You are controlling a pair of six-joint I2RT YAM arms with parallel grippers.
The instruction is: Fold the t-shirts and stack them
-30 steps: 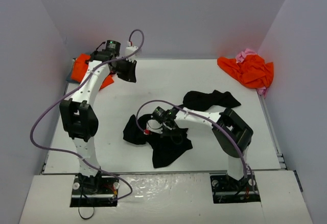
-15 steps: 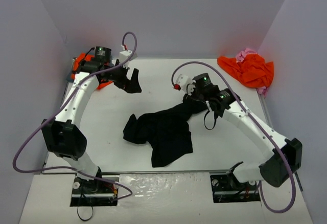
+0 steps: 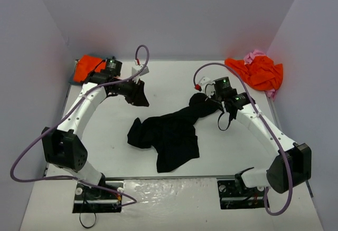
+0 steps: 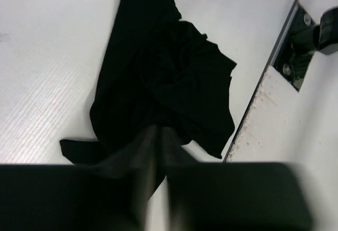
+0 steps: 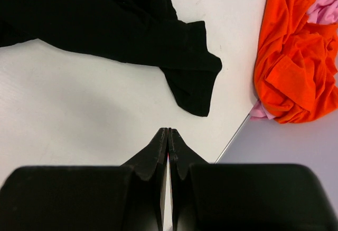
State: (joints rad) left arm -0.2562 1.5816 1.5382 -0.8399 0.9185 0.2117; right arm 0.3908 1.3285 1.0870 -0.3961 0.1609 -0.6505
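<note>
Black t-shirt: a crumpled black cloth shirt [image 3: 169,136] lies on the white worktop [image 3: 111,131], near the middle and between the two arms. A bunched mass sits toward the near edge, and one long part stretches away to the far right.

Left claw: the left claw [image 3: 141,102] has its fingers slightly apart with nothing between them. It hangs over bare worktop beyond the shirt's left end, apart from the cloth. Its own camera looks down along blurred fingers at the black heap below.

Right claw: the right claw [image 5: 168,136] has its fingers tight against each other and holds nothing. The wrist view shows a strip of white worktop between the tips and the shirt's sleeve end, so it is near the cloth but not touching.

Far right corner: a rumpled bright orange cloth shirt [image 3: 261,73] lies on a pink cloth shirt [image 3: 255,56], of which only edges show. Both are well apart from the black one.

Far left corner: a second bright orange cloth shirt [image 3: 87,67] is bunched against the wall, behind the left arm.
</note>
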